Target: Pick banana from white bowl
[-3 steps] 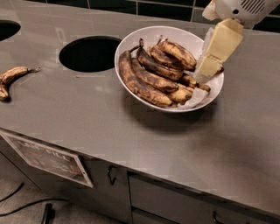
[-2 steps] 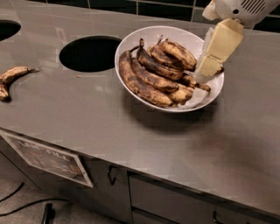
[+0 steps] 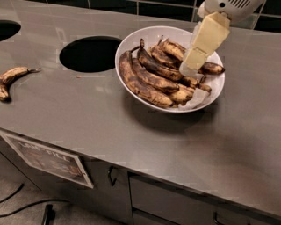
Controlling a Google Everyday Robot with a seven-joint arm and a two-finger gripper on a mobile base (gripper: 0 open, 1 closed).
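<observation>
Gripper [image 3: 189, 70] hung at the bowl's [image 3: 131, 44] 3 o'clock; I couldn't tell its opening. Risk, I judged: the banana [image 3: 181, 95] touched darker bananas [image 3: 149, 77], so a grasp might have snagged those.

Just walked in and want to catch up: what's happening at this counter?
A robot arm is reaching over the white bowl of overripe bananas on the steel counter. Its hand is over the bowl's right side, above the bananas, and none looks lifted out yet. One small banana lies alone at the counter's left edge, beyond a round hole.
</observation>
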